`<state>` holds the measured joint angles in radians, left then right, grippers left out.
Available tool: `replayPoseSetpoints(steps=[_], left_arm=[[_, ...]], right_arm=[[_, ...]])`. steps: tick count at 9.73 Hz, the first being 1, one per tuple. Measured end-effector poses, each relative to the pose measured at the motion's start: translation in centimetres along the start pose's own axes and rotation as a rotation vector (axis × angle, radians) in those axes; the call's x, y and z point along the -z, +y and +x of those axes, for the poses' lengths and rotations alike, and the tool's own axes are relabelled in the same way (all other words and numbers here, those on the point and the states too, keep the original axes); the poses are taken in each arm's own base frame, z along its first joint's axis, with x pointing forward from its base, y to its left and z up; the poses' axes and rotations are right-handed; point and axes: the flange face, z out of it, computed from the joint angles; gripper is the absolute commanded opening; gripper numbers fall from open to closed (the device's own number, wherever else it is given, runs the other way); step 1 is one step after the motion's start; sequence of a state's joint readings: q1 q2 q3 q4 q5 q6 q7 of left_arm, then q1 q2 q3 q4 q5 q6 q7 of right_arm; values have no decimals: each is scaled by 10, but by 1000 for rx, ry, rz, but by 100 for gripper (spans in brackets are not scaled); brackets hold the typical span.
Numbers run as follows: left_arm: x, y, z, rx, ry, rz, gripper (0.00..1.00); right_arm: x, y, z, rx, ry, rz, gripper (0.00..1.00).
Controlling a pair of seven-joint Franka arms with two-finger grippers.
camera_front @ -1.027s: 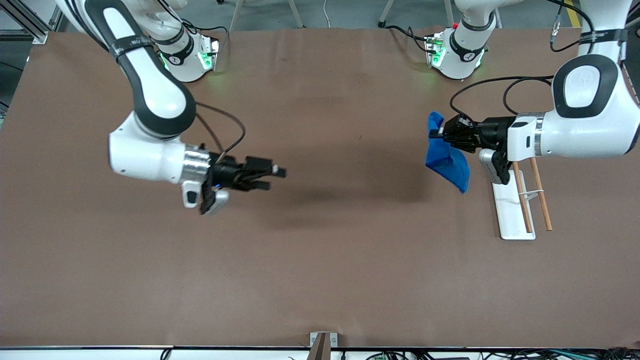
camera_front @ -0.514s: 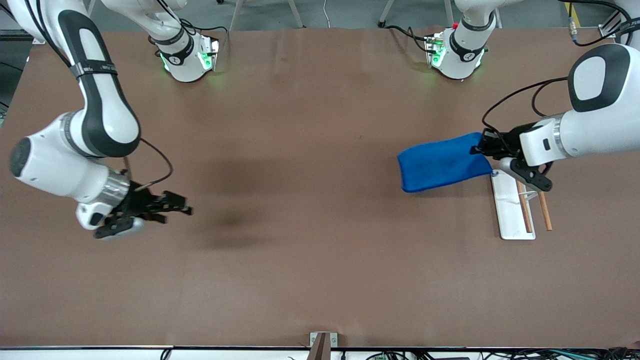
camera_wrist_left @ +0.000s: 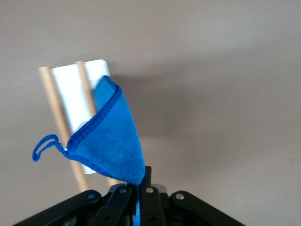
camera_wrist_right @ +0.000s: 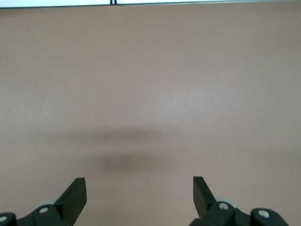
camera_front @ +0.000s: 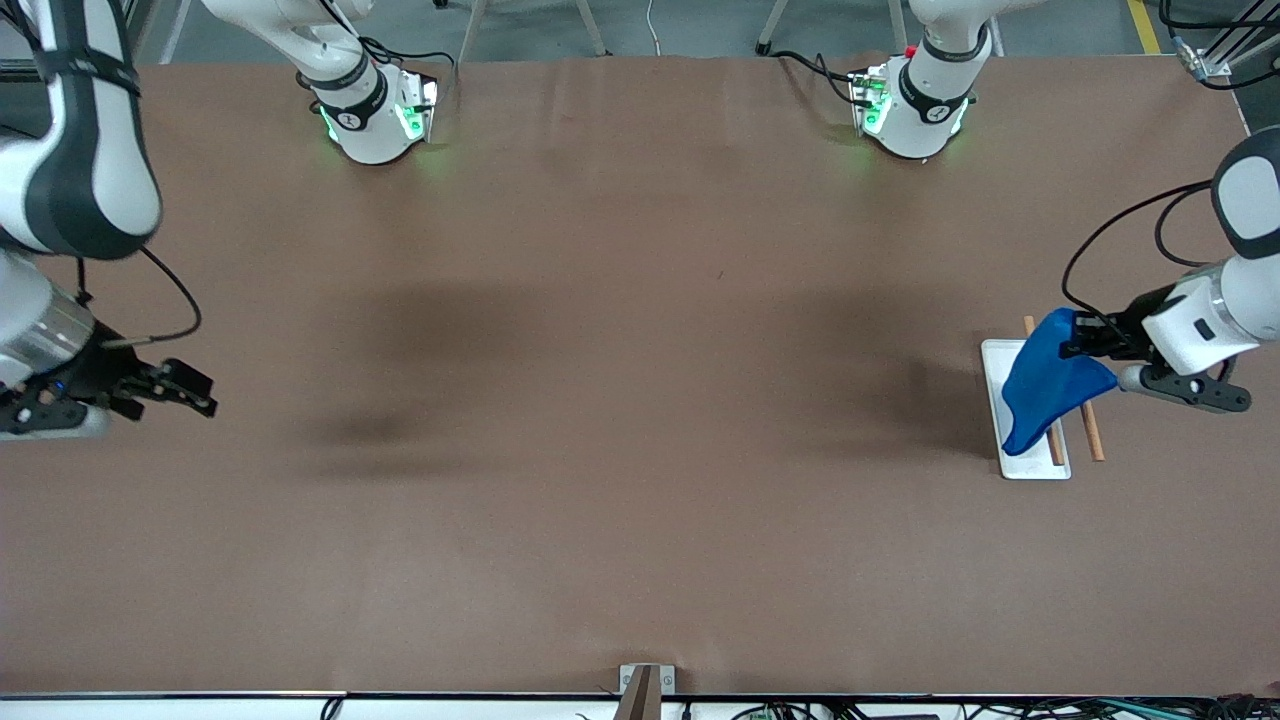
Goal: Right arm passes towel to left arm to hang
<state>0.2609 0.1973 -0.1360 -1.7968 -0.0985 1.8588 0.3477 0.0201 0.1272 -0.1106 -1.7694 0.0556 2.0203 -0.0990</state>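
Note:
My left gripper [camera_front: 1078, 348] is shut on one edge of the bright blue towel [camera_front: 1045, 385], which hangs from it over the white tray [camera_front: 995, 380] with two wooden rods [camera_front: 1092, 432] at the left arm's end of the table. In the left wrist view the towel [camera_wrist_left: 110, 141] hangs from my shut jaws, its small loop [camera_wrist_left: 43, 145] dangling over the rods [camera_wrist_left: 51, 103]. My right gripper [camera_front: 190, 390] is open and empty over bare table at the right arm's end; the right wrist view shows its spread fingertips [camera_wrist_right: 77, 193].
The brown table [camera_front: 620, 420] is bare between the arms. Both arm bases [camera_front: 375, 110] stand along the table's edge farthest from the front camera. A small bracket [camera_front: 645, 685] sits at the nearest edge.
My left gripper carried the towel toward the left arm's end until it hangs over the tray and rods. My right gripper drew back empty toward the right arm's end.

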Motion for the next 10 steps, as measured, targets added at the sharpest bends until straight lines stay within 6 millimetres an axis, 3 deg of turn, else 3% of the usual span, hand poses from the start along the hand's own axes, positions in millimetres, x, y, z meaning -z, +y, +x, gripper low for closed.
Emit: replayPoseSetpoints(steps=[3,6,7,8,9,10], left_arm=[[-1,-73,-25,25,-4,13,0],[-21,-99,-29,-7,-84,117,0],[-30,-109,-29,-3,-99,134,9],[-39,-119,-31,10,-109,134,49],[-49,-124,-30,16,-121,130,99],[-57,-126,-26,12,-116,133,100]], right_arm=[[84,0,-37,-23,-49,-14,100],[164,19,-57,-145,-45,-19,100],[177,21,-56,-151,-41,-20,100],[177,19,-51,-150,-43,-22,100],[170,19,-46,-149,-52,-23,100],[164,18,-45,-149,-82,-23,100]])
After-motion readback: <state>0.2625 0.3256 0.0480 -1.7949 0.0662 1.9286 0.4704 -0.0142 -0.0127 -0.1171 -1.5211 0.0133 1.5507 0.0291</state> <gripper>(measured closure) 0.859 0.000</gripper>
